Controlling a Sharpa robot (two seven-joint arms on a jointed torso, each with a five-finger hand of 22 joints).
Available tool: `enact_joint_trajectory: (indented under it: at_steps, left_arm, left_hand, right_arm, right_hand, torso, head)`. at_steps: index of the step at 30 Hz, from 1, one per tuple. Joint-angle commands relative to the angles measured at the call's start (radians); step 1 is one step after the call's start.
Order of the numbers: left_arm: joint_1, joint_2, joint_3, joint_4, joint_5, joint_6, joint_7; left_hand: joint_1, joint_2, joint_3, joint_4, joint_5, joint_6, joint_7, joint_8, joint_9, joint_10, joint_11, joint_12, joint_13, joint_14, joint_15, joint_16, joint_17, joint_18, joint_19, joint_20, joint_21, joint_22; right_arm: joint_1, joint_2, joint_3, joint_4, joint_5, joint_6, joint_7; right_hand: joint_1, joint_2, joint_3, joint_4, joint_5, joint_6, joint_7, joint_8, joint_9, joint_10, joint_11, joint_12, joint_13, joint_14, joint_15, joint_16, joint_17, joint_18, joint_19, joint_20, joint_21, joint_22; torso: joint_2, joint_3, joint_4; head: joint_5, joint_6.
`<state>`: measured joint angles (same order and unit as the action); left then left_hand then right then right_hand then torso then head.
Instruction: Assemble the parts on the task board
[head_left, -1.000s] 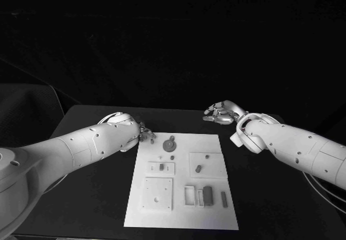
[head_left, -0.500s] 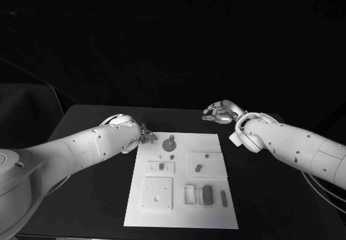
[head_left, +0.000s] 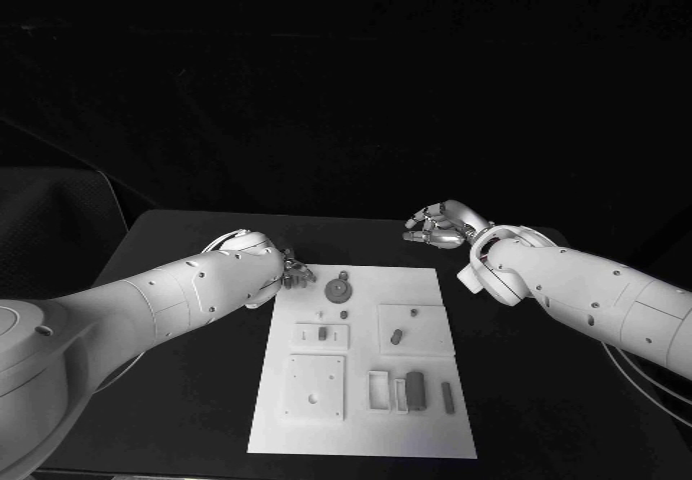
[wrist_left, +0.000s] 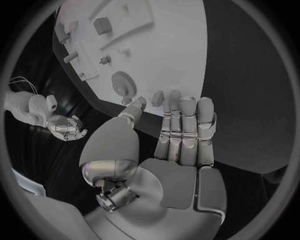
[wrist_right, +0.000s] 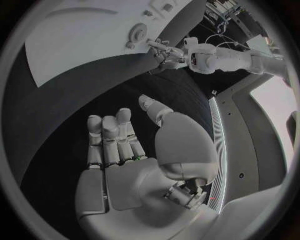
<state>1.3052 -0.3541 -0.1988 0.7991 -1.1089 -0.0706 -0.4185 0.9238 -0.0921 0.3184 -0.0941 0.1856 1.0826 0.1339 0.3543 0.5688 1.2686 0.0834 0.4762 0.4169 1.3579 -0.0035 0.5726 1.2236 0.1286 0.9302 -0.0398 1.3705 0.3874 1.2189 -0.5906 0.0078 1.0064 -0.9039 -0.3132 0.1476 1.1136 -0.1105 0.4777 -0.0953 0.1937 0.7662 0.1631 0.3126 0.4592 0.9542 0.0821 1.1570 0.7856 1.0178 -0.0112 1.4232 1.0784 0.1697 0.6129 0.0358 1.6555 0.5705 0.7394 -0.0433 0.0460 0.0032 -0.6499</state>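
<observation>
Hovering, left hand (wrist_left: 181, 135): empty, fingers straight and together, at the task board (head_left: 368, 400) far-left corner, near the gear part (head_left: 338, 290), likely reaching for it.
Right hand (head_left: 443, 225): at 1 o'clock off the board, empty, fingers loosely spread; apparently waiting.
Parts: lying on board.
Writing: none legible.

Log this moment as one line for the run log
left hand: empty, at task board far left corner near gear part | right hand: empty, over table beyond board | parts: untouched
</observation>
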Motion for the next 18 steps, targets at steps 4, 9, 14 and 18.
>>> enact_joint_trajectory:
  at_steps: [4,9,14,18]
  left_arm:
    - [-0.007,0.010,0.000,-0.004,-0.014,-0.014,0.015]
    - [-0.010,0.016,0.000,-0.009,-0.017,-0.013,0.018]
    - [-0.011,0.019,0.000,-0.018,-0.017,-0.020,0.018]
    - [-0.011,0.020,0.000,-0.022,-0.017,-0.024,0.019]
  left_hand:
    - [0.010,0.003,0.006,-0.003,0.000,0.007,0.000,0.005,0.002,0.006,0.001,0.006,0.001,0.006,-0.003,0.006,0.001,0.014,0.006,0.000,0.004,0.001]
    - [0.012,0.004,0.007,-0.004,0.000,0.007,0.000,0.004,0.002,0.006,0.001,0.006,0.001,0.006,-0.003,0.006,0.002,0.014,0.006,0.000,0.004,0.001]
    - [0.017,0.010,0.010,-0.004,0.000,0.009,0.000,0.004,0.002,0.006,0.000,0.007,0.002,0.007,-0.003,0.007,0.002,0.014,0.007,-0.001,0.005,0.001]
    - [0.027,0.019,0.017,-0.007,0.001,0.010,0.000,0.004,0.002,0.007,0.000,0.008,0.002,0.007,-0.004,0.009,0.002,0.015,0.009,-0.001,0.006,0.002]
  right_arm:
    - [0.000,0.002,0.000,0.003,-0.001,0.014,0.006]
    - [-0.001,0.003,0.000,0.005,-0.001,0.015,0.006]
    - [-0.001,0.003,0.000,0.006,-0.001,0.015,0.006]
    - [-0.001,0.003,0.000,0.006,-0.001,0.016,0.005]
  right_hand:
    - [-0.010,0.002,0.001,0.007,-0.005,0.001,0.007,0.003,-0.001,-0.004,0.001,0.000,-0.001,-0.008,0.000,-0.005,-0.002,-0.011,-0.005,-0.002,0.019,-0.001]
    - [-0.011,0.002,0.001,0.007,-0.005,0.001,0.007,0.003,-0.001,-0.004,0.001,0.000,-0.001,-0.008,0.000,-0.005,-0.002,-0.011,-0.005,-0.002,0.019,-0.001]
    - [-0.011,0.002,0.001,0.007,-0.005,0.001,0.007,0.003,-0.001,-0.004,0.001,0.000,-0.001,-0.008,0.000,-0.005,-0.002,-0.011,-0.005,-0.002,0.020,-0.001]
    - [-0.011,0.002,0.001,0.007,-0.005,0.001,0.007,0.003,-0.001,-0.004,0.001,0.000,-0.001,-0.008,0.000,-0.005,-0.002,-0.011,-0.005,-0.002,0.020,-0.002]
  torso:
    - [0.000,-0.0005,0.0001]
    - [0.000,0.0000,-0.0004]
    - [0.000,0.0000,-0.0005]
    - [0.000,0.0001,0.0001]
  head:
    - [0.000,-0.001]
    - [-0.002,-0.001]
    - [-0.001,0.000]
    - [-0.002,-0.001]
